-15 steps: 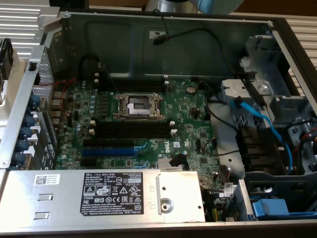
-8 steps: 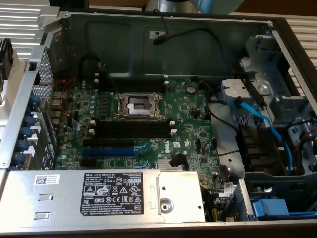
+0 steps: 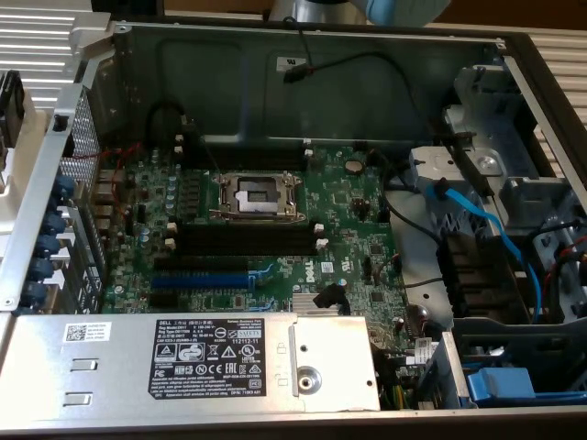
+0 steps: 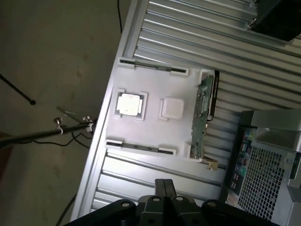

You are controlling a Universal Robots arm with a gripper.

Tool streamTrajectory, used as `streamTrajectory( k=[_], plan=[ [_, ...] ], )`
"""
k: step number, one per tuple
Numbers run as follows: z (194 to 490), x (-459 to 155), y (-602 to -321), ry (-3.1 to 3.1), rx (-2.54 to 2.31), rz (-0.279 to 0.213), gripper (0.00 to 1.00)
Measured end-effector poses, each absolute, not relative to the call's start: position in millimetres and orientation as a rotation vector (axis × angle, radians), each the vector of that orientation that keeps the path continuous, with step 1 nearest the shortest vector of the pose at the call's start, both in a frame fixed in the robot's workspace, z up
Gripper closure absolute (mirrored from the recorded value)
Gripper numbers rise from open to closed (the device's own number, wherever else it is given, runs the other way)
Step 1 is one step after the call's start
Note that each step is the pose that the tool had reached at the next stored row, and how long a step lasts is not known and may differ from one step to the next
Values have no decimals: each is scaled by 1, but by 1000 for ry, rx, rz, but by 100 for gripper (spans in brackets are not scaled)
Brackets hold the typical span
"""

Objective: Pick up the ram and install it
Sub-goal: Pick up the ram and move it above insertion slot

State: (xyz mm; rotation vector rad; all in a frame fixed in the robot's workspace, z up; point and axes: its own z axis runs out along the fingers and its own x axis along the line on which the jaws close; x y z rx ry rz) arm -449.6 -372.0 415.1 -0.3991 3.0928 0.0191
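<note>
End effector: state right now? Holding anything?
End effector: shut, fingers pressed together, holding nothing.

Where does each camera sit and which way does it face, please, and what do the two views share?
Exterior view: above the open computer case, looking down on its motherboard; what seems a part of the arm shows at the upper edge.
Wrist view: on the wrist, looking down past the shut gripper at a white tray on the ribbed table.
Shared: the case's perforated wall and the ribbed table.
</note>
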Motion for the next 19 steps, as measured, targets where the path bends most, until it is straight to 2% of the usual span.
streamTrajectory(
  k=[6,19],
  plan=[
    [415,-450,-371,3091,-417,20,90],
    [415,-450,-371,3022,-779,24,90]
  ],
)
